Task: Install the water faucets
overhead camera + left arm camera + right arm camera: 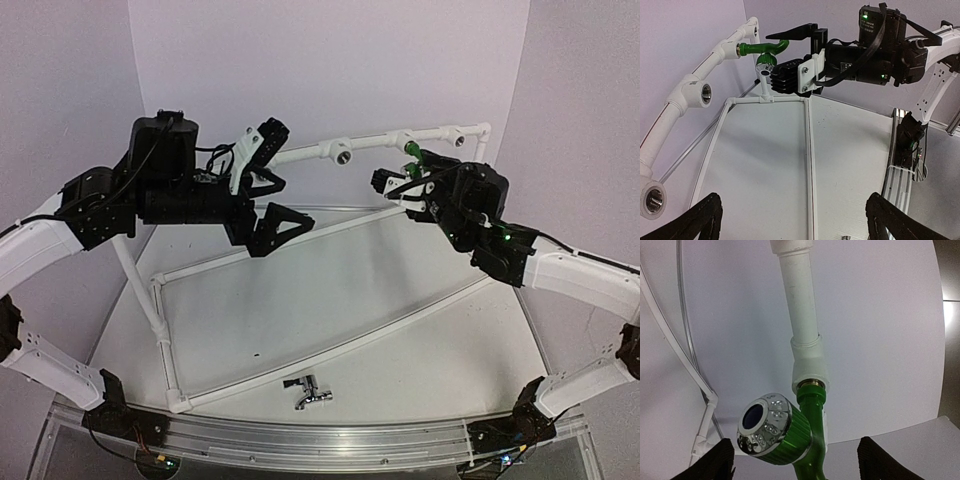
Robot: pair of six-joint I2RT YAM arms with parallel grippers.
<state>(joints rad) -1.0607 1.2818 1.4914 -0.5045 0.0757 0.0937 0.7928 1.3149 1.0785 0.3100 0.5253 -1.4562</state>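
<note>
The white pipe rail point(370, 145) runs along the back of the worktop point(450, 350), and everything else is placed from it. The green faucet point(410, 150) sits screwed into a fitting on the rail's right half. The overhead view shows little more than a green speck there, half hidden by the right pincer point(405, 170).

The right wrist view shows the joint closely. The faucet's green neck meets a brass-coloured ring at the end of a white collar on the rail. Its green knob point(772, 427), capped in shiny chrome with a blue centre, points toward the camera. The two dark fingers point(710, 462) stand at the lower corners with a gap on each side, so the jaws are apart, straddling the faucet without pressing on it.

The left wrist view shows this from the side. One finger of the right pincer lies above the bent spout and the ribbed wrist camera sits below it, beside the knob. This view also shows the threaded insides of two free sockets point(705, 93) further along the rail.

The left pincer point(285, 180) hangs in front of the rail's left half, spread wide and holding nothing.

The chrome faucet point(308, 392) appears clearly only from overhead. It lies on its side on the worktop, well away from the rail, just outside the near bar of the pipe frame.
</note>
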